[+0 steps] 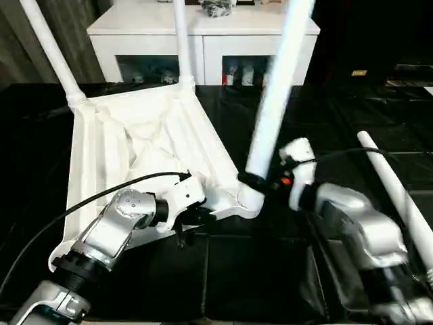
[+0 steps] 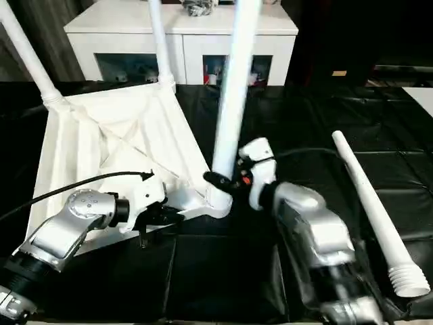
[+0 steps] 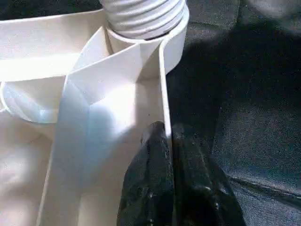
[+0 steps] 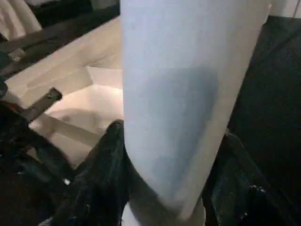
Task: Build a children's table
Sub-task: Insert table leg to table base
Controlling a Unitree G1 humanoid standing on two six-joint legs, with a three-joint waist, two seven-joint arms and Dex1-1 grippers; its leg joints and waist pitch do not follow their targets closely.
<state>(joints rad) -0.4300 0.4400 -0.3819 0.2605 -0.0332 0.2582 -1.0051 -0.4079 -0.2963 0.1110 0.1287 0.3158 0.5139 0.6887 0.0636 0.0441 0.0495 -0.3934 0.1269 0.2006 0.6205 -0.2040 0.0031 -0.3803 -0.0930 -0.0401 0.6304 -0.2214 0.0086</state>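
Black padded sheeting covers the desk (image 1: 379,135), and a white cabinet (image 1: 203,34) with glass doors stands behind it. On the desk lies the children's table top (image 1: 142,149), turned underside up so its ribs and X-brace show, lying flat and turned a little askew. Two legs already stand in its far corner sockets: one at the far left corner (image 1: 51,54), one at the far right corner (image 1: 181,40).

The left hand (image 1: 193,217) is pinched shut on the thin near rim of the top, one black finger (image 3: 153,179) on each side of the wall, just beside the near right corner socket (image 1: 249,202). It seems to be steadying the top.

The right hand (image 2: 220,181) grips a third leg (image 1: 277,88) low on its shaft, fingers wrapped around the tube. This leg rises from the near right socket, leaning slightly. Its ribbed end appears partly entered in the socket, seen from the left wrist.

A fourth leg (image 2: 372,210) lies loose on the desk, well apart to the right, its ribbed end nearest the robot.

The step in hand looks like seating the third leg. Next, it likely needs straightening, then pressing or twisting home while the top is held firm.
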